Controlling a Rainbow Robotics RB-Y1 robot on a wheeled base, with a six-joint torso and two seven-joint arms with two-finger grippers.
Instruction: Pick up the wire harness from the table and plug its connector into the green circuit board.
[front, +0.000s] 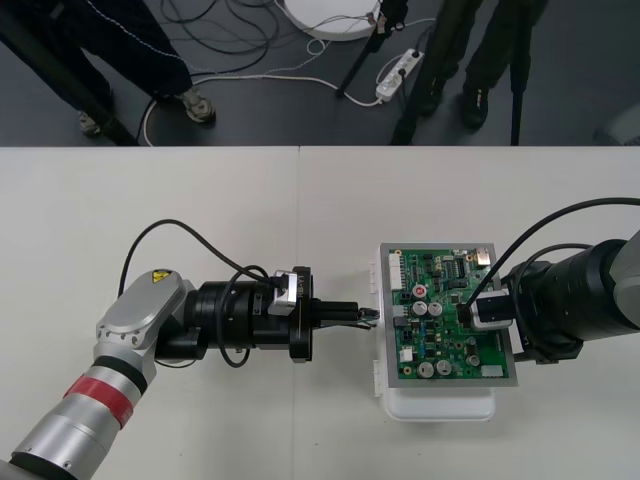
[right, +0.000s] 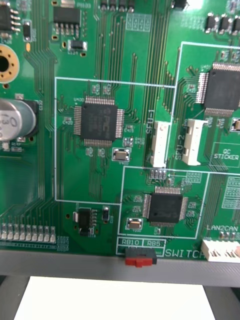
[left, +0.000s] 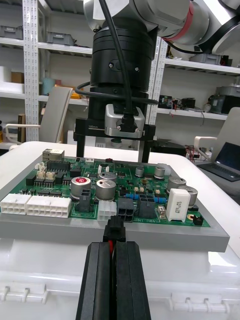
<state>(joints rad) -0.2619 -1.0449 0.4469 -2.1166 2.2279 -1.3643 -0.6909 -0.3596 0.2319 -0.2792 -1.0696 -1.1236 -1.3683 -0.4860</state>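
The green circuit board (front: 450, 330) lies on its white base (front: 440, 405) at the table's right. My left gripper (front: 368, 317) reaches in level from the left, its tips just short of the board's left edge. In the left wrist view the left gripper (left: 114, 245) is shut on the harness's black plug (left: 114, 231), with a red wire showing between the fingers (left: 97, 280). The plug hangs just outside the board's edge, in front of a black socket (left: 125, 210), and is not in it. My right gripper (front: 478, 308) stands just beyond the board's right edge, its wrist camera looking closely at the board (right: 100, 120).
The other gripper (left: 120, 125) stands upright just beyond the far edge of the board, opposite my left gripper. White connectors (left: 35, 204) and tall capacitors (left: 107, 187) crowd the board's near edge. Bare table lies in front of and behind the board.
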